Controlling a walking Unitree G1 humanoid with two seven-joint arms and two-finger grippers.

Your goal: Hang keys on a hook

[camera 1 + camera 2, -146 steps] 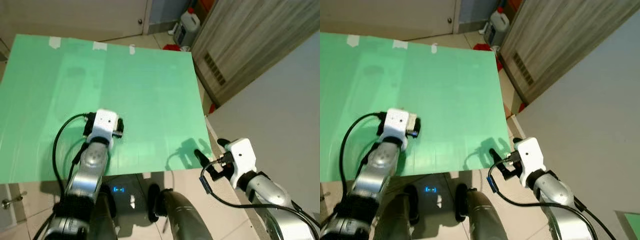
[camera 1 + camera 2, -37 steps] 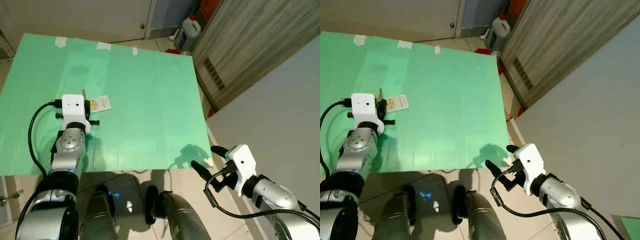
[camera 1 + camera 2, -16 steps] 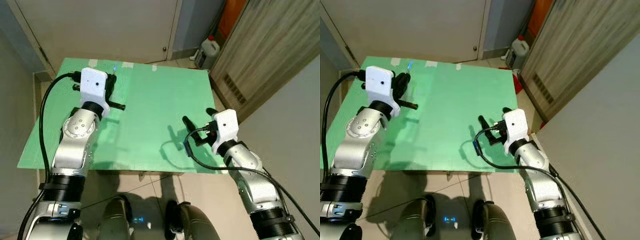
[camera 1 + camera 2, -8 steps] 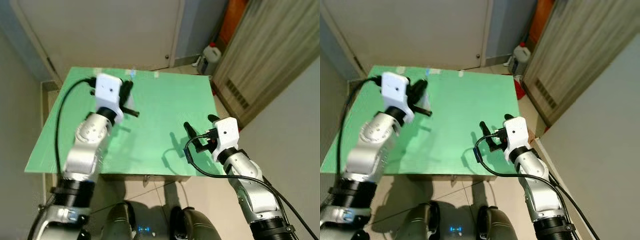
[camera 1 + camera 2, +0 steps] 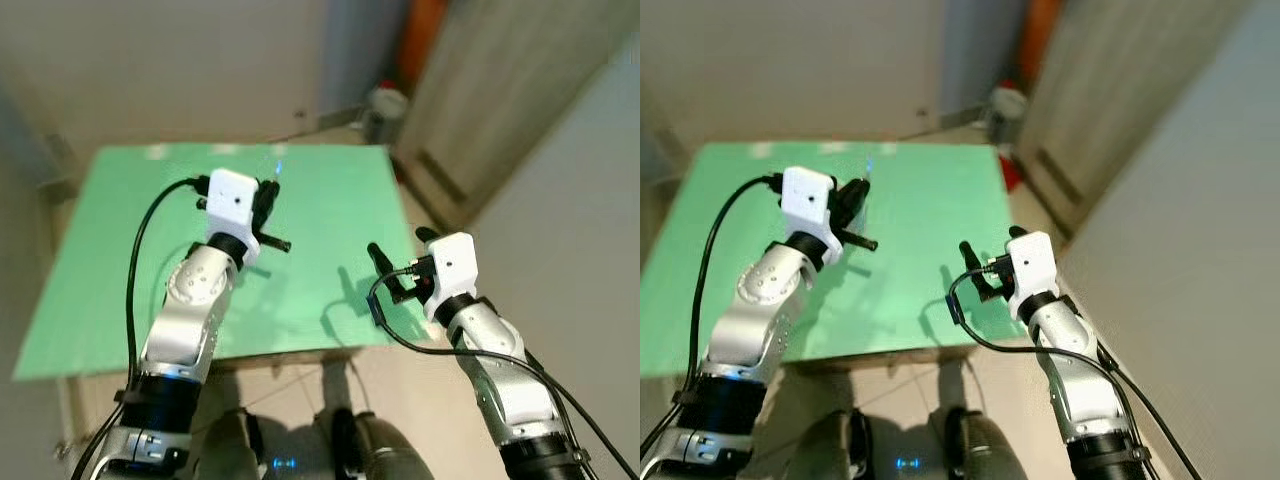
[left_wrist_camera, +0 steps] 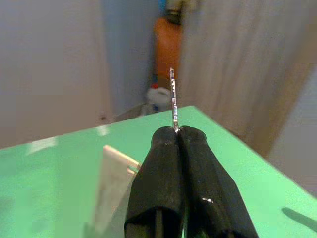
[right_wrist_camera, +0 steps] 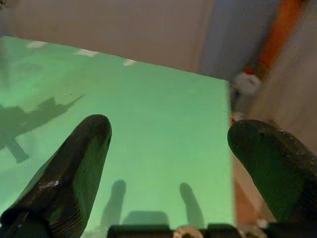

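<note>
black fingers pinched on a key above the green table

black and pressed tight together, the two fingers (image 6: pixel 181 163) of the left gripper (image 5: pixel 262 196) clamp a thin silver key (image 6: pixel 173 101), whose toothed blade stands up past their tips. a pale rectangular tag (image 6: pixel 112 183) hangs beside the fingers, below the key; what joins it to the key is hidden behind them. the gripper is lifted above the green table (image 5: pixel 320 200), toward its far side, with the silver left arm bent upward under it.

the right gripper (image 5: pixel 398 262) hovers over the near right corner of the same table, its fingers (image 7: pixel 69 168) spread wide apart with nothing between them. their shadows fall on the green surface just below.

beyond the table's far right corner a white jug (image 5: pixel 385 100) stands on the floor, blurred, so its contents cannot be told. an orange shape (image 6: pixel 168 44) rises behind it, next to a wood-grain panel (image 5: pixel 500 90). a pale door or wall runs along the far side. the head views are soft with motion blur.
</note>
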